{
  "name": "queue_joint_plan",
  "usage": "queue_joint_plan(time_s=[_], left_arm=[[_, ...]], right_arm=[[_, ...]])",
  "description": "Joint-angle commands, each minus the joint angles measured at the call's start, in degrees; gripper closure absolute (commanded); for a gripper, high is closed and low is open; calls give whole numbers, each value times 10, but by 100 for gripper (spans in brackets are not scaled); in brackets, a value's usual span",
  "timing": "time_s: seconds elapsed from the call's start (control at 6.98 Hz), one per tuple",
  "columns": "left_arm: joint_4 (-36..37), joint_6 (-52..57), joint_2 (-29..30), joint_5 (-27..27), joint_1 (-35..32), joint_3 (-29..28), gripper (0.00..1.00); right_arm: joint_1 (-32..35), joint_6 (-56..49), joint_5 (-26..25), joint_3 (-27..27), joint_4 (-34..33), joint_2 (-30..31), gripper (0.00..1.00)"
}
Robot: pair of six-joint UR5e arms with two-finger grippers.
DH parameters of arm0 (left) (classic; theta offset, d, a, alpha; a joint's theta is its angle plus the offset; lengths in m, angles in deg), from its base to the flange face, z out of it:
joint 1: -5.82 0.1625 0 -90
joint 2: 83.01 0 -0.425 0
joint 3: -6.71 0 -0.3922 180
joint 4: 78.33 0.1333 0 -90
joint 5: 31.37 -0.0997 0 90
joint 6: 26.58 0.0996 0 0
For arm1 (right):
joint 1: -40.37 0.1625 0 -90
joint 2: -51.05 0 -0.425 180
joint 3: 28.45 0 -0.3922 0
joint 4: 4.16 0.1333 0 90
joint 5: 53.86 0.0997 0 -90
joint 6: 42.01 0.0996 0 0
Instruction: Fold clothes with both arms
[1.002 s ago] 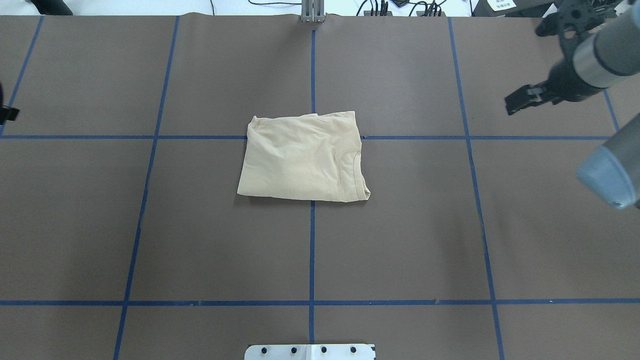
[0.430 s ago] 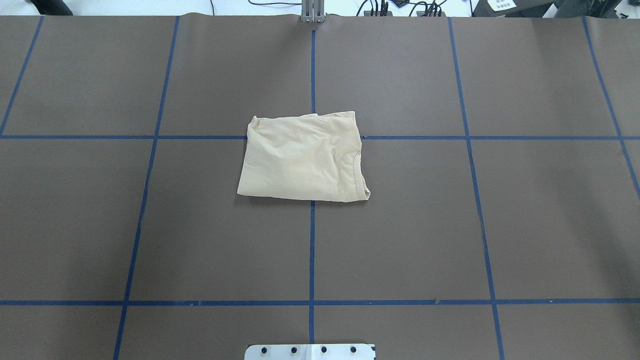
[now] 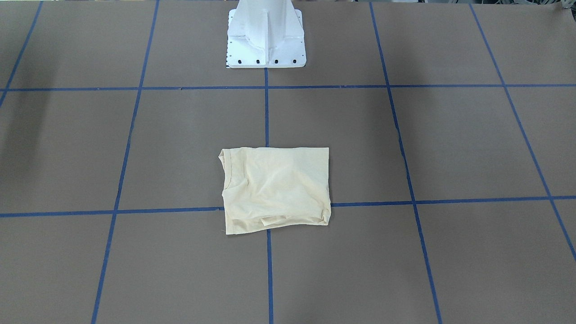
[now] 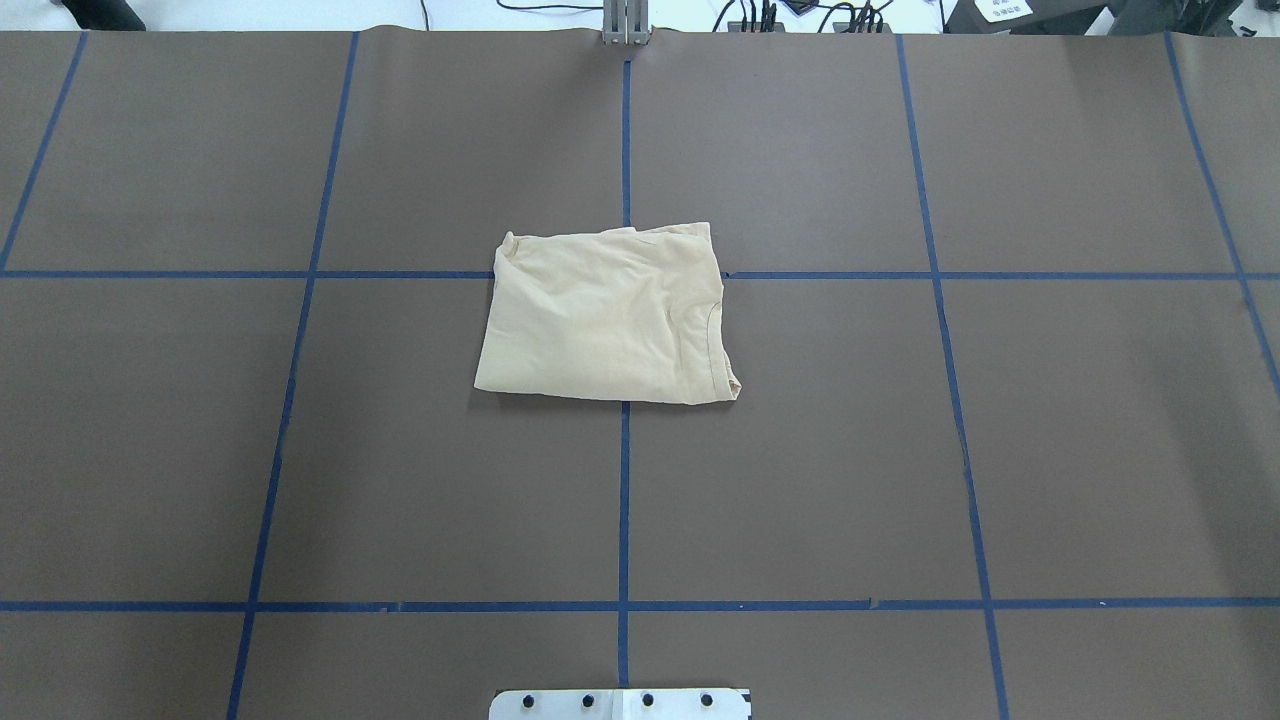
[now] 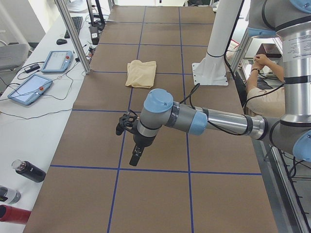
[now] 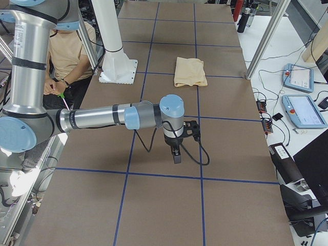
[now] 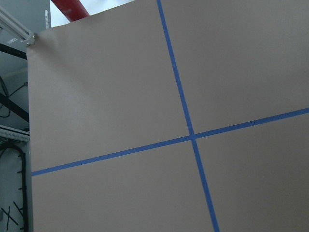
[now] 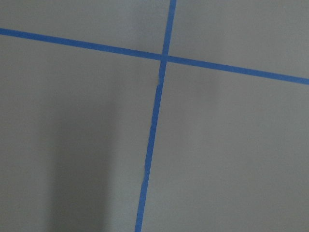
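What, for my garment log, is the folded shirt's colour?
The shirt is plain pale cream-yellow; shows best in the overhead view.

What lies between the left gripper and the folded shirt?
Between the left gripper and the shirt there is only brown table cover with blue tape lines, shown in the exterior left view.

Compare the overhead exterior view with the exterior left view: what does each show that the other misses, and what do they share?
Only overhead: the shirt's curved neckline seam, and no arm anywhere. Only exterior left: the left arm reaching over the table, its gripper pointing down, two teach pendants, bottles and a seated person. Both: the folded cream shirt lying on the brown table crossed by blue tape lines.
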State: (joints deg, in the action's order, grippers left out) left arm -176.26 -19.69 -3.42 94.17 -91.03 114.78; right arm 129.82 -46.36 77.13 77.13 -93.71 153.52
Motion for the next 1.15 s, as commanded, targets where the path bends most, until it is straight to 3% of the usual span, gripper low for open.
queue_joint_plan(time_s=[0.0,0.14,0.57,1.0], left_arm=[[11,9,2,3,-3,-72,0],[10,12,1,48,0,-87,0],[7,7,-2,55,11,-81,0],[13,8,2,74,118,-61,0]], right_arm=[[2,1,15,-19,-9,-4,0],[-2,1,20,-13,-17,-5,0],[-9,2,48,-12,-17,-8,0],[-10,-1,30,-15,-16,-4,0]])
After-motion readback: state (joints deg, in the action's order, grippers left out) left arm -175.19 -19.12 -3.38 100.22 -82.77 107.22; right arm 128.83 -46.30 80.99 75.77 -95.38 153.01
